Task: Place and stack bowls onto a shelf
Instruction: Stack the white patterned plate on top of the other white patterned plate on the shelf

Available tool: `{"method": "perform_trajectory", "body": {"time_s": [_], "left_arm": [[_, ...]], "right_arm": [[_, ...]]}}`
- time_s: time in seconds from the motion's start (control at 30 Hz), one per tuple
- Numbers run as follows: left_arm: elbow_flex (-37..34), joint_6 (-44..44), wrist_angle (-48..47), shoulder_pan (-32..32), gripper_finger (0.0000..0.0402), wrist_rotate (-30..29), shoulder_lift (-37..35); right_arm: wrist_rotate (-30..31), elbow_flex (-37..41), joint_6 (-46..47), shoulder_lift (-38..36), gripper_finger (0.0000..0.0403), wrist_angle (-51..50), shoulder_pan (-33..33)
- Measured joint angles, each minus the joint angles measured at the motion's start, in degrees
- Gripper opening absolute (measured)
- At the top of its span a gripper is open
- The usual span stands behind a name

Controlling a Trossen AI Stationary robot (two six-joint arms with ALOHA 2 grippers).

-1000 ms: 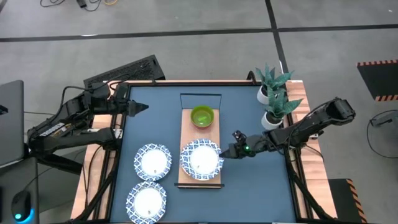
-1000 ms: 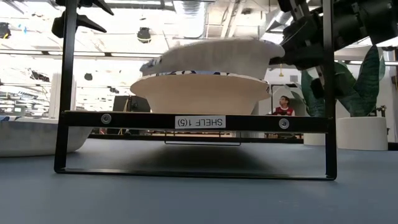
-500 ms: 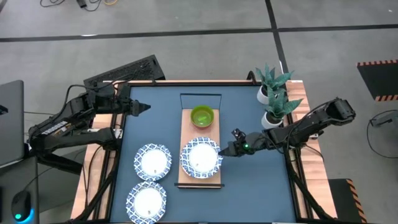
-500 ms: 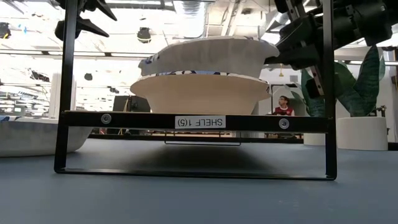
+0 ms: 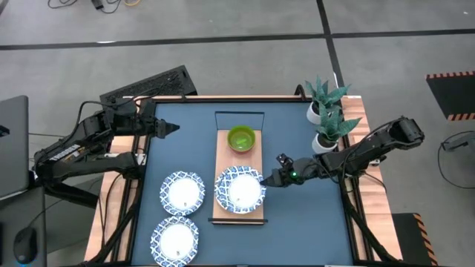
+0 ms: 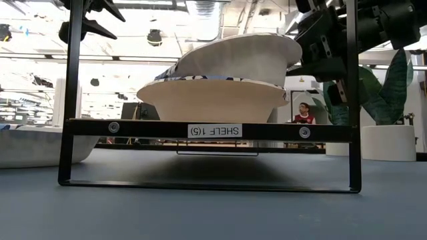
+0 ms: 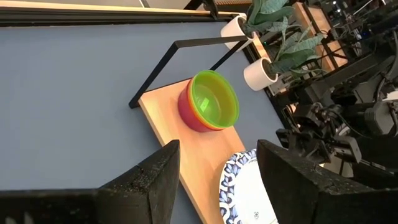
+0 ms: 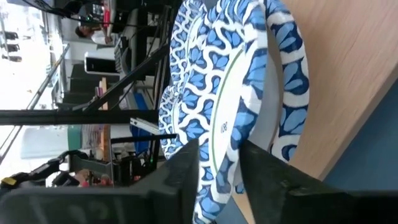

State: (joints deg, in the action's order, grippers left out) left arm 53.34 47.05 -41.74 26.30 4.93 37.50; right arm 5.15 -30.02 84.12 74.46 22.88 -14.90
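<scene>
Light natural wood: the shelf [image 5: 224, 148], a long flat board, carries a stack of 2 shallow white dishes, the top dish [image 6: 233, 57] tilted on the lower dish [image 6: 212, 99]. My right gripper [image 5: 272, 180] is at the raised rim, fingers parted around it rather than clamped. I judge the risk is the glossy dish sliding off-centre or catching a finger as I withdraw. The left gripper [image 5: 169, 127] waits open at the far left edge. Smooth plastic bowls [image 7: 210, 102] sit nested at the shelf's far end; 2 more dishes [image 5: 182, 193] rest on the tabletop.
</scene>
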Motion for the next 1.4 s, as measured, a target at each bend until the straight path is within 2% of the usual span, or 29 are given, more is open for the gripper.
{"method": "perform_trajectory", "body": {"time_s": [0.23, 0.33, 0.57, 0.8, 0.97, 1.1, 1.33, 1.4], "left_arm": [[0.00, 0.04, 0.00, 0.00, 0.0197, 0.00, 0.00], [0.00, 0.07, -0.04, 0.00, 0.0197, 0.01, 0.00], [0.00, 0.07, -1.86, 0.00, 0.0197, 0.04, 0.00], [0.00, 0.11, -2.79, 0.00, 0.0197, 0.17, 0.00], [0.00, 0.11, -2.78, 0.00, 0.0196, 0.15, 0.00], [0.00, 0.43, -2.80, 0.01, 0.0196, 0.11, 0.00], [0.00, 0.59, -2.83, 0.00, 0.0196, -0.79, 0.00], [0.00, 0.59, -2.85, 0.01, 0.0196, -0.83, 0.00]], "right_arm": [[-1.47, 0.00, -0.16, 0.00, 0.0222, -0.13, 0.04], [-2.58, 0.00, 0.08, 0.00, 0.0241, -0.51, 0.04], [-2.77, 0.04, 1.75, -0.48, 0.0241, -1.81, -1.46], [-2.63, 0.00, 5.01, -3.43, 0.0239, -6.58, -6.56], [3.11, 0.02, 8.45, -6.88, 0.0237, -12.75, -10.56], [8.29, 0.00, 7.43, -9.50, 0.0199, -11.74, -11.37], [8.52, -0.02, 3.98, -10.32, 0.0026, -12.61, -9.15], [8.50, -0.02, 3.06, -10.30, 0.0018, -12.59, -8.48]]}}
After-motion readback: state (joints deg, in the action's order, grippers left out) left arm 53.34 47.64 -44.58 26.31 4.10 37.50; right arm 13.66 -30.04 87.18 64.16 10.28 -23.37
